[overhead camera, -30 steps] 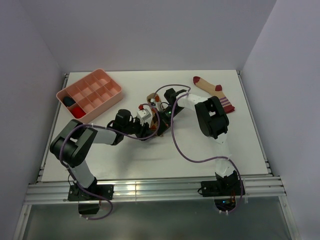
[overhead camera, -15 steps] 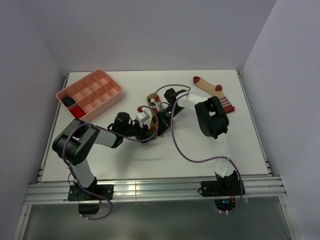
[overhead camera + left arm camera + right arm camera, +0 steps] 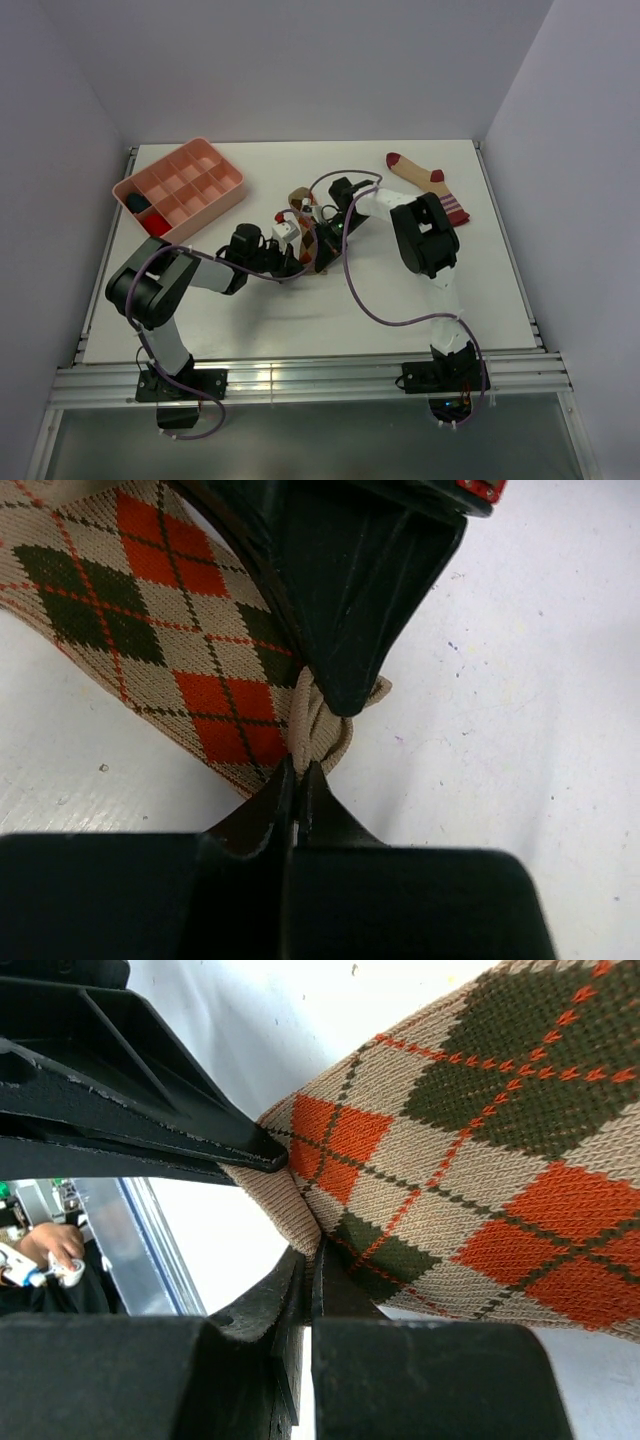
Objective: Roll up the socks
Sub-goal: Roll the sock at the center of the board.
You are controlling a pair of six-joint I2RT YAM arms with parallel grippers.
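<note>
The argyle sock (image 3: 150, 610) lies on the white table mid-way between the arms; in the top view only a small part of it (image 3: 298, 200) shows past the grippers. My left gripper (image 3: 297, 772) is shut on the sock's tan ribbed cuff edge. My right gripper (image 3: 312, 1257) is shut on the same cuff (image 3: 285, 1205) from the opposite side, its tips almost meeting the left one's. In the top view the left gripper (image 3: 306, 252) and right gripper (image 3: 322, 232) sit tip to tip. The tan sock with dark red toe and striped cuff (image 3: 425, 180) lies flat at the far right, untouched.
A pink compartment tray (image 3: 215, 170) stands at the far left, with a dark bundle (image 3: 135, 203) and a red bundle (image 3: 152, 220) in its near cells. A purple cable (image 3: 360, 295) loops over the table from the right arm.
The left gripper has just closed on the argyle cuff; the right one stays shut on it. The left arm's wrist has shifted slightly, and the sock's visible end has moved a little to the left.
</note>
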